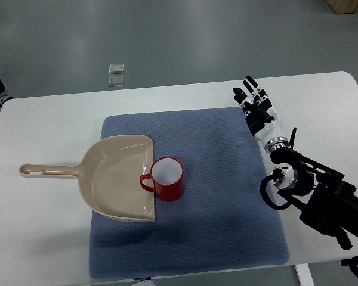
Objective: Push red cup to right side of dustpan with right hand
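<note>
Our right hand (251,95) sits in the upper right of the frame, at the top right corner of the blue mat (227,196), fingers straight and spread, holding nothing; its arm runs down to the lower right edge. The left arm is just in view at the left edge. From the hand, going left and down across bare mat, we reach the red cup (166,179) near the middle of the frame, well apart from our fingers. It stands upright, mouth up, white inside and apparently empty, with its handle pointing left, touching or just over the open lip of the tan dustpan (116,179), whose handle stretches toward the left edge of the frame. So the cup already lies at the dustpan's right edge, and we judge any push left to make to be short. We take the cup to be light, stiff plastic or enamel with a smooth, somewhat slippery wall; being tall for its base, it could tip if we push high. We would press low on the body with the flat of our fingers. The mat's cloth texture should give some drag, so a slow, steady push suits us best.
</note>
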Controlling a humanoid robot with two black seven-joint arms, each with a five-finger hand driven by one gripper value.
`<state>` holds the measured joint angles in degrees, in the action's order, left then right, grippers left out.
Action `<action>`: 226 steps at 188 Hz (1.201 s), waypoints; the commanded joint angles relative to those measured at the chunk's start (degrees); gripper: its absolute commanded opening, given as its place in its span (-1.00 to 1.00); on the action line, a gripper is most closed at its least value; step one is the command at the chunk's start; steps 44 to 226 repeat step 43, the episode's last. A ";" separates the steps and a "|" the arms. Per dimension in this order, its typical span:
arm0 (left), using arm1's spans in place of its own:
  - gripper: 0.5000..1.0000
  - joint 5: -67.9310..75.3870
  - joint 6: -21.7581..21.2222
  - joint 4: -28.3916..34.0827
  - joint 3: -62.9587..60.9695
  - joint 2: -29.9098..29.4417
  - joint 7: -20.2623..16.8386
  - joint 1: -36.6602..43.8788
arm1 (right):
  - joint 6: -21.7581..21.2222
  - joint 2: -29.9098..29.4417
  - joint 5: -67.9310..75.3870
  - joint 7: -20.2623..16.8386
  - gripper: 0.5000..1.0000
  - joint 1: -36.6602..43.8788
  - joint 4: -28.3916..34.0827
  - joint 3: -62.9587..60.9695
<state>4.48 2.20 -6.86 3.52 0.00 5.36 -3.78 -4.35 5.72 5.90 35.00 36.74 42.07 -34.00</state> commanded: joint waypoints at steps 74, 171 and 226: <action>1.00 0.00 0.00 0.00 0.00 0.00 0.00 0.00 | -0.13 -0.01 -0.80 0.00 0.70 0.09 0.47 0.07; 1.00 0.00 0.00 0.00 0.00 0.00 0.00 0.00 | -0.13 -0.01 -0.80 0.00 0.70 0.09 0.47 0.07; 1.00 0.00 0.00 0.00 0.00 0.00 0.00 0.00 | -0.13 -0.01 -0.80 0.00 0.70 0.09 0.47 0.07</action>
